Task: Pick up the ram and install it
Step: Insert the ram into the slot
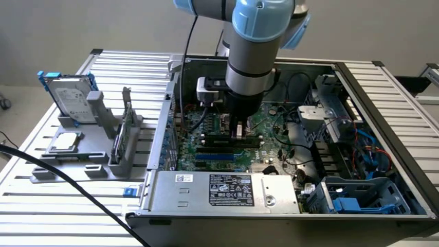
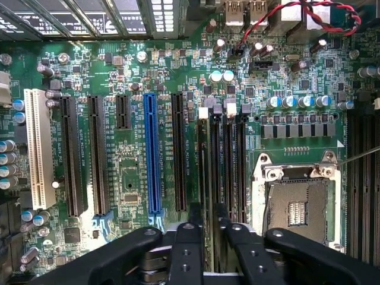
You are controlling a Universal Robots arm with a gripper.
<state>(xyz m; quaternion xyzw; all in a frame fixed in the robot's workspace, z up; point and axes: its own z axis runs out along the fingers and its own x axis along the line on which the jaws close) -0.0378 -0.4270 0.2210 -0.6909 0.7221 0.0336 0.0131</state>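
One stand (image 1: 89,154): grey, outside the case at the exterior view's left, carrying the hard drive (image 1: 72,100) and a square chip (image 1: 65,141).
Blue slot (image 2: 153,157): beside my fingers.
My gripper (image 2: 205,228): fingers slightly open, around the ram (image 2: 206,178).
Ram: edge-on, over the memory slots (image 2: 228,166).
Socket (image 2: 300,205): open.

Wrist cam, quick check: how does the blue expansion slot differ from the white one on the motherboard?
Colour: the blue expansion slot has a blue body, the white expansion slot a white one.
Place: the blue slot lies close to the memory slots, with one black slot between. The white slot lies far from them, beside a row of capacitors.
Both are empty, run parallel and look alike in length. Three black slots separate them.
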